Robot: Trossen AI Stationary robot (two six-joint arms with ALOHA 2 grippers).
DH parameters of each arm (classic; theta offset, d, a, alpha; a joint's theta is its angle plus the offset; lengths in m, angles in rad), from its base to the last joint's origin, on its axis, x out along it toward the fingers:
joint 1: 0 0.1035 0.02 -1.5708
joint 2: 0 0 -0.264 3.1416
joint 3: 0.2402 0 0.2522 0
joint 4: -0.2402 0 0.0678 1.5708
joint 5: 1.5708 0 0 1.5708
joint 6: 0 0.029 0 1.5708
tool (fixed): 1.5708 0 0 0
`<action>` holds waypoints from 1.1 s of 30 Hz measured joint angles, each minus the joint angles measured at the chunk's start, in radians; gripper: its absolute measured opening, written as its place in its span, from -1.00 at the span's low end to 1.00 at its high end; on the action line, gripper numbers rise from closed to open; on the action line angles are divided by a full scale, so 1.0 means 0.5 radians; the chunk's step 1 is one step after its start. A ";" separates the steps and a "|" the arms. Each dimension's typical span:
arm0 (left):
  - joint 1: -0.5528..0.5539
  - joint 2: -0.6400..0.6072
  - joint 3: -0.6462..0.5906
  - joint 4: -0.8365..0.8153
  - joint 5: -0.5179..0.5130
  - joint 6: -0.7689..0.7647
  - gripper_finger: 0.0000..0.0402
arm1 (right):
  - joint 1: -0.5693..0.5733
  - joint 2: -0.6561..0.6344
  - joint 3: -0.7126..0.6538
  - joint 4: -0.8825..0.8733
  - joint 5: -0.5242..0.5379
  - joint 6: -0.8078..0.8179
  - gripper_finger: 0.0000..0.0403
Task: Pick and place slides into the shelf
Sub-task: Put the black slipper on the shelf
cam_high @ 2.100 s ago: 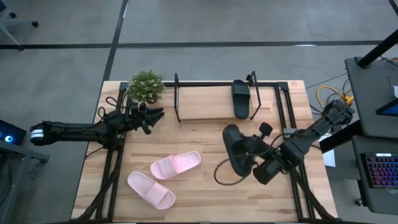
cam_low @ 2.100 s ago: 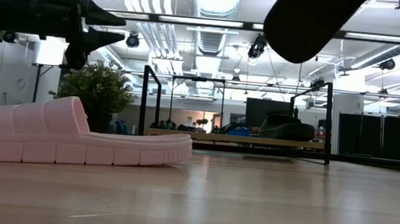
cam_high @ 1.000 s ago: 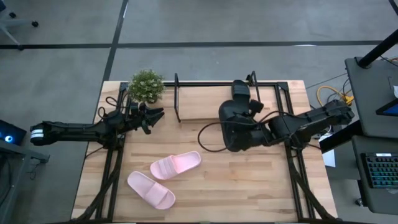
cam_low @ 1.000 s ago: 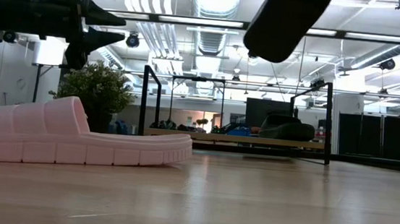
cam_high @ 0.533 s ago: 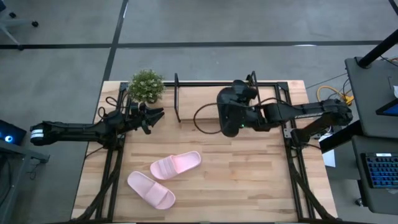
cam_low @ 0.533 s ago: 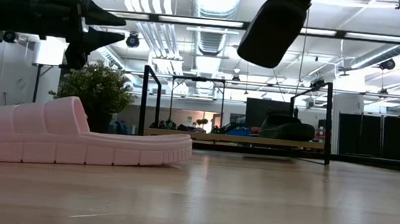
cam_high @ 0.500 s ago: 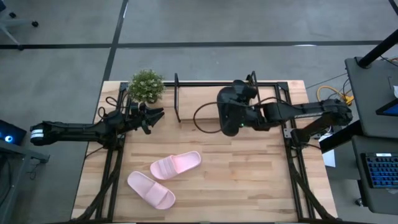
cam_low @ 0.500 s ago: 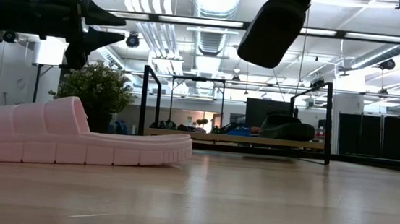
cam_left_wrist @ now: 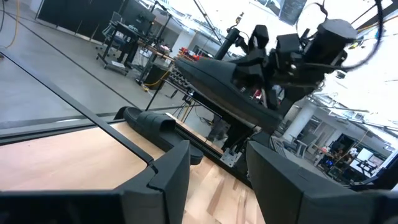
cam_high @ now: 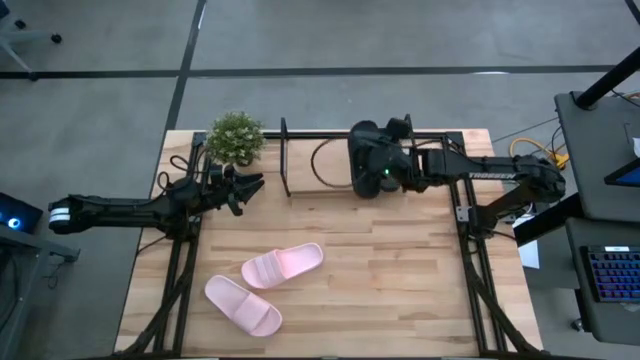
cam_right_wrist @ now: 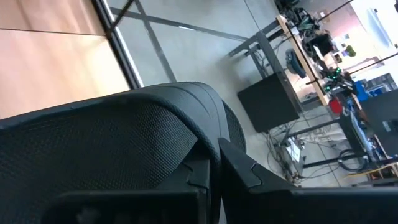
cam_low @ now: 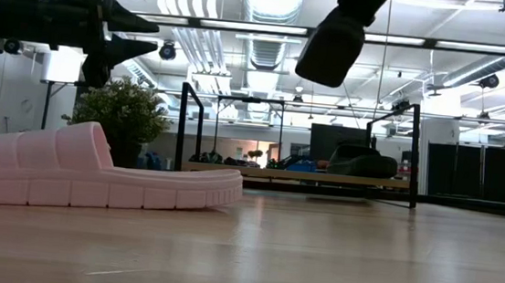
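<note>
My right gripper (cam_high: 378,168) reaches in from the table's right and is shut on a black slide (cam_high: 364,158), carried above the shelf (cam_high: 318,178). The low view shows that slide (cam_low: 335,41) high and tilted. The second black slide (cam_low: 355,159) rests sole-down on the shelf board's right part; from above the right arm mostly covers it. Two pale pink slides (cam_high: 283,264) (cam_high: 243,305) lie sole-down on the near left tabletop. My left gripper (cam_high: 255,183) waits open by the plant, off the shelf's left end, touching nothing. My right gripper holds the black slide by its wide strap (cam_right_wrist: 186,118), whose edge is pinched between the two fingers (cam_right_wrist: 249,171). The arm comes in roughly level from the table's right. The slide is lifted clear, tilted with one end lower, above the shelf board.
A small potted plant (cam_high: 235,138) stands at the far left corner beside the shelf's left end. A loose black cable (cam_high: 322,165) loops over the shelf board. Black frame rails (cam_high: 180,270) run along both table sides. Bare wood lies between the pink slides and the shelf.
My right gripper has carried the black slide from the middle right of the table toward the far edge, so it now hangs over the shelf beside the other black slide. The arm has stretched out more level. The slide stays held throughout.
</note>
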 joint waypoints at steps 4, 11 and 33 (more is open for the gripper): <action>0.000 0.000 -0.001 0.000 0.000 -0.001 -0.28 | -0.108 0.003 -0.001 0.066 -0.092 -0.127 -0.96; 0.000 0.000 0.000 0.000 0.000 -0.005 -0.28 | -0.229 0.147 0.000 0.148 -0.207 -0.322 -0.96; 0.000 0.000 0.000 -0.004 0.000 -0.005 -0.28 | -0.371 0.430 0.013 0.319 -0.280 -0.457 -0.96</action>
